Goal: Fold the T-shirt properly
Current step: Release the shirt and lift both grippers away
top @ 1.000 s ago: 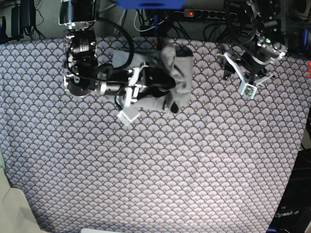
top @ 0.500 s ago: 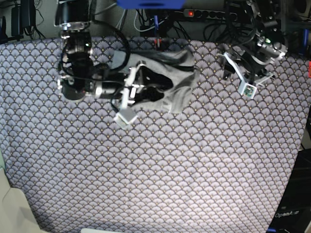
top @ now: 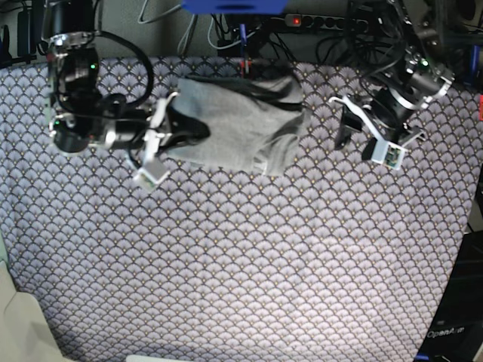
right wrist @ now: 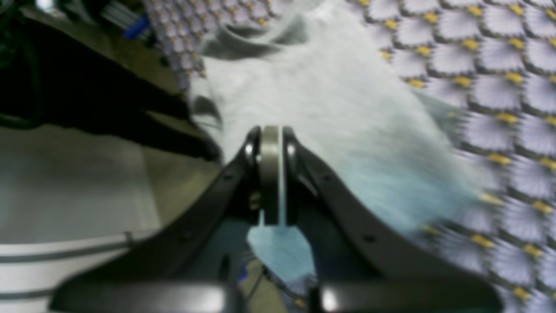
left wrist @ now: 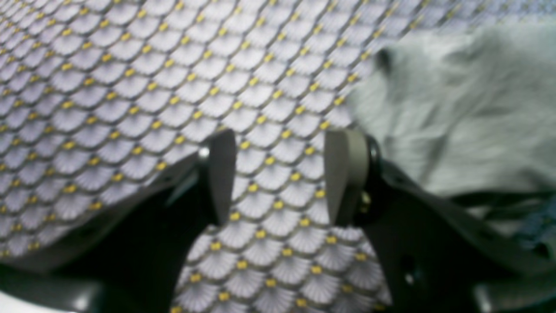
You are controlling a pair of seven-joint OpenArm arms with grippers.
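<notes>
The T-shirt (top: 234, 121) is bunched near the far edge of the tablecloth (top: 241, 256). The right gripper (right wrist: 271, 174) is shut above it, holding nothing. The left gripper (left wrist: 282, 178) is held apart over bare tablecloth beside the shirt, gripping nothing.

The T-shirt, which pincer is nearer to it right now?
Right. The right pincer is shut, empty, above the T-shirt's part on the base view's left. The left pincer is open over the tablecloth, beside the shirt, not touching.
</notes>
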